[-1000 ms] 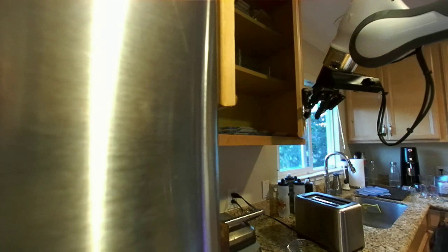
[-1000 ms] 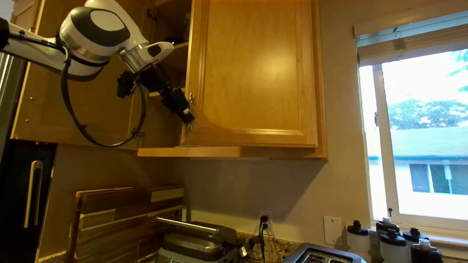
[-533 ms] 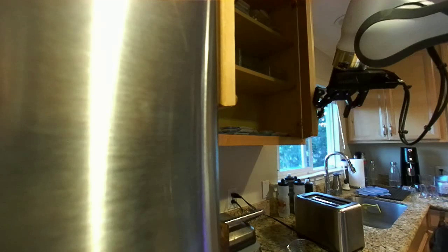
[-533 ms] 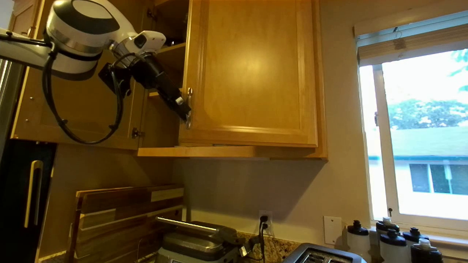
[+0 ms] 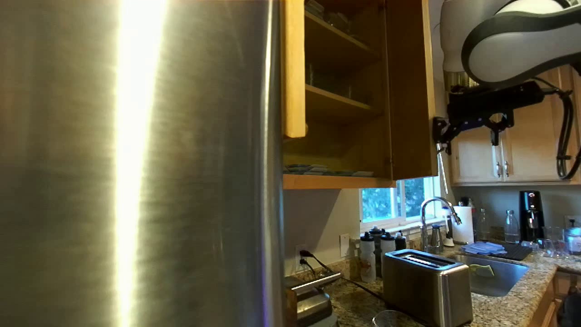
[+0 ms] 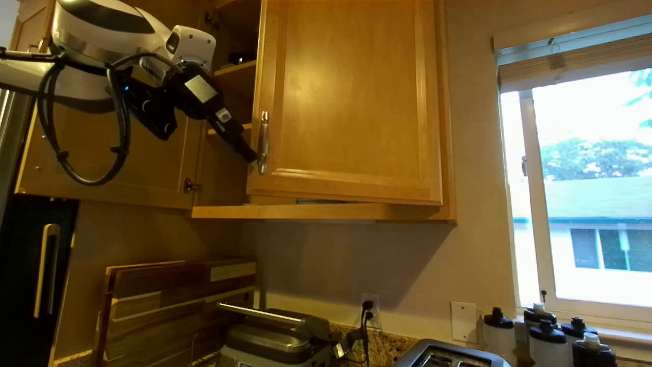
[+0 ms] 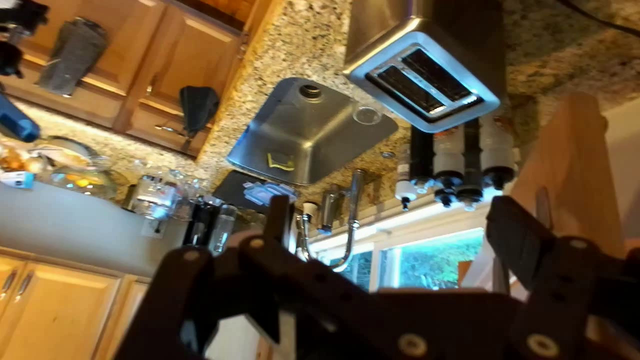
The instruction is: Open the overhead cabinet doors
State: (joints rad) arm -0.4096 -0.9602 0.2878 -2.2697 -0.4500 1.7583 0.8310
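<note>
One overhead cabinet door (image 6: 351,102) hangs ajar, stretching away from the wide-spread, empty end effector (image 7: 392,212) past the upright bar handle (image 6: 263,142), nearer finger (image 7: 515,225) just beside that handle, touch unclear, likely to swing it wider.

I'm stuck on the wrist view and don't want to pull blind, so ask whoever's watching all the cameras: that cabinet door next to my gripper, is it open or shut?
Observer: Partly open. In an exterior view the cabinet door stands out at an angle, with its inner face showing.
Operator: Is anything else open up there?
Observer: Yes, the matching door stands open too.
Operator: And what's inside?
Observer: Some flat, stacked things lie on the bottom board; I can't tell what they are.
</note>
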